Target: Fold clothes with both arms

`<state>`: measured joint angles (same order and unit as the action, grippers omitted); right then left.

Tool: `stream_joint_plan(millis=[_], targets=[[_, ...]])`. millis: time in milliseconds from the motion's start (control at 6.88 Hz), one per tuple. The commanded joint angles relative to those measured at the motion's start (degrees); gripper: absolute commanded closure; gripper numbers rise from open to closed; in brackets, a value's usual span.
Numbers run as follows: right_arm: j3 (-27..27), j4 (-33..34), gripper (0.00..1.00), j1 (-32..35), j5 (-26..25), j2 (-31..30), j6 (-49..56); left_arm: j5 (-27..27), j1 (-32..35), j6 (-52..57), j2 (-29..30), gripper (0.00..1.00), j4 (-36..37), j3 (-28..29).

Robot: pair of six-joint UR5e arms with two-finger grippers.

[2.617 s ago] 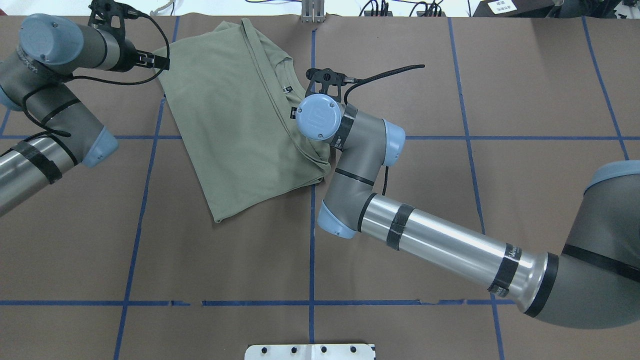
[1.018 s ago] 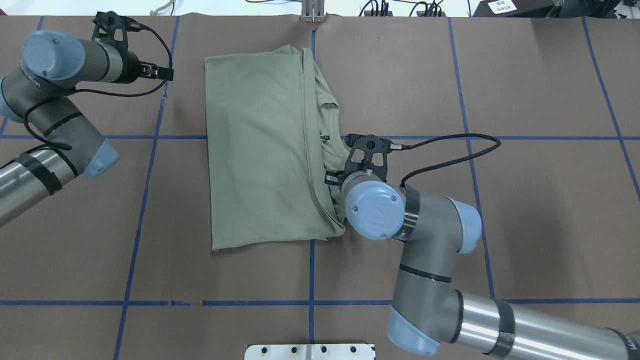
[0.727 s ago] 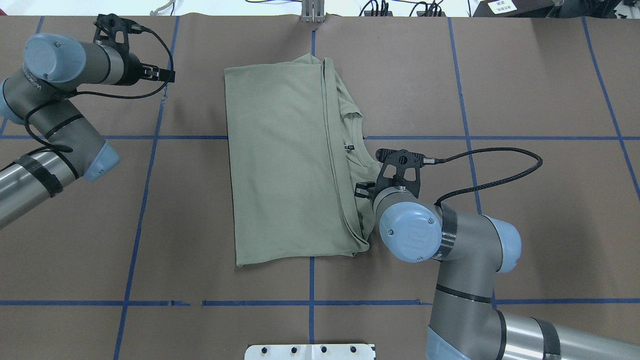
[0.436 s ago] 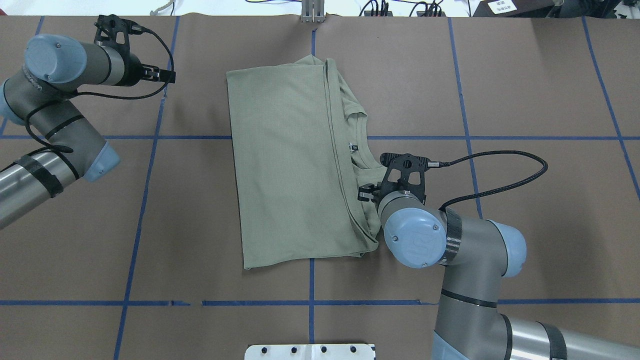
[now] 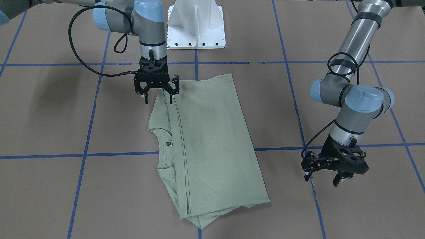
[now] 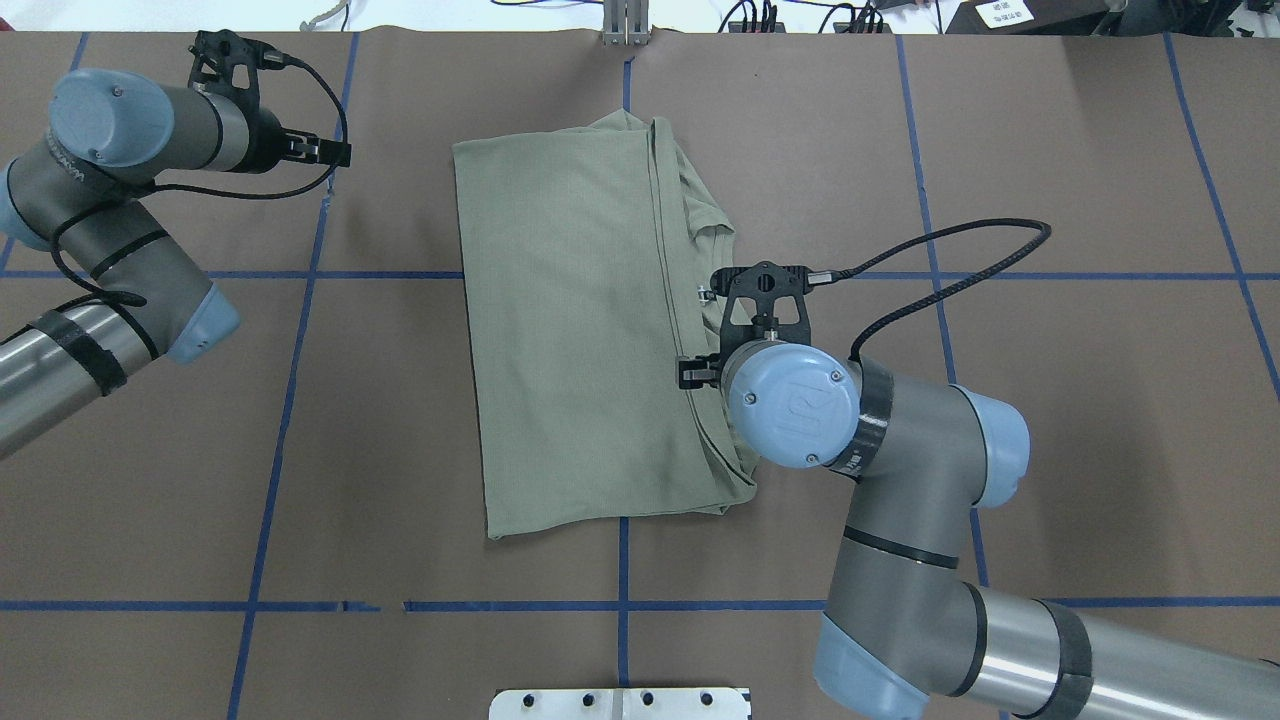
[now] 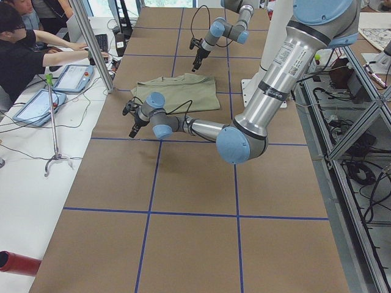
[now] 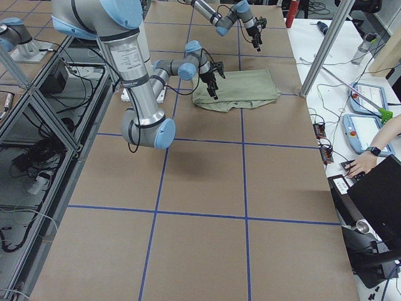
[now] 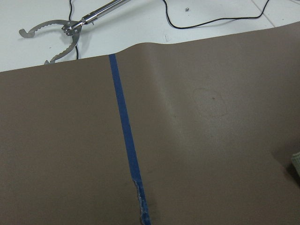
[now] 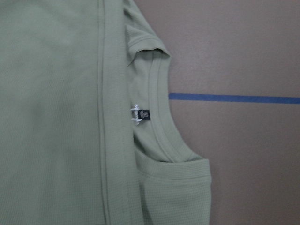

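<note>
Brown paper covers the table [image 6: 1050,450], and blue tape lines [image 6: 622,606] mark it into a grid of large squares. One strip of tape is frayed in the left wrist view. In the overhead view the sage-green shirt [image 6: 570,330] lies flat a little toward 12 o'clock from the table's middle. It is folded lengthwise into a tall rectangle. The fold's seam runs from 12 to 6, and the round neckline and its small black label [image 10: 139,115] show along the 3 o'clock side.

The right arm [image 6: 790,405] reaches over the shirt's 4 o'clock edge. The right arm's jaws point down and are spread wide near that corner, gripping nothing. The tips do not touch the cloth. The left arm [image 6: 110,120] is at the shirt's 10 o'clock, well apart from it over bare paper. The left arm's jaws are likewise spread and empty.

The white pedestal base [image 5: 196,26] is at the table's 6 o'clock edge. Beyond the 12 o'clock edge is a white side table [image 7: 24,177] with tablets [image 7: 36,107], cables and a metal grabber tool [image 9: 56,33]. A person [image 7: 18,55] leans over it.
</note>
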<state>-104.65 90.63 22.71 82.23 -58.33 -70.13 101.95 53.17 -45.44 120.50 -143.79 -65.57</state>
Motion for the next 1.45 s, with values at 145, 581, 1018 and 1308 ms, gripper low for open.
stream_joint_plan(millis=[145,581,1018,1308], targets=[[4.61,5.09,0.0,-2.21,7.15,3.84,16.66,0.0,0.0,0.0,-0.26,0.0,-0.09,0.0],[6.03,5.09,0.32,-3.81,5.4,3.48,16.86,0.0,0.0,-0.09,-0.35,0.0,-0.09,0.0],[5.77,5.09,0.96,-3.72,5.57,3.57,17.22,0.0,0.0,0.0,-0.35,0.0,0.0,0.0],[5.42,5.17,1.0,-3.29,5.39,3.05,16.95,0.0,-0.09,0.0,-0.35,0.0,-0.09,0.0]])
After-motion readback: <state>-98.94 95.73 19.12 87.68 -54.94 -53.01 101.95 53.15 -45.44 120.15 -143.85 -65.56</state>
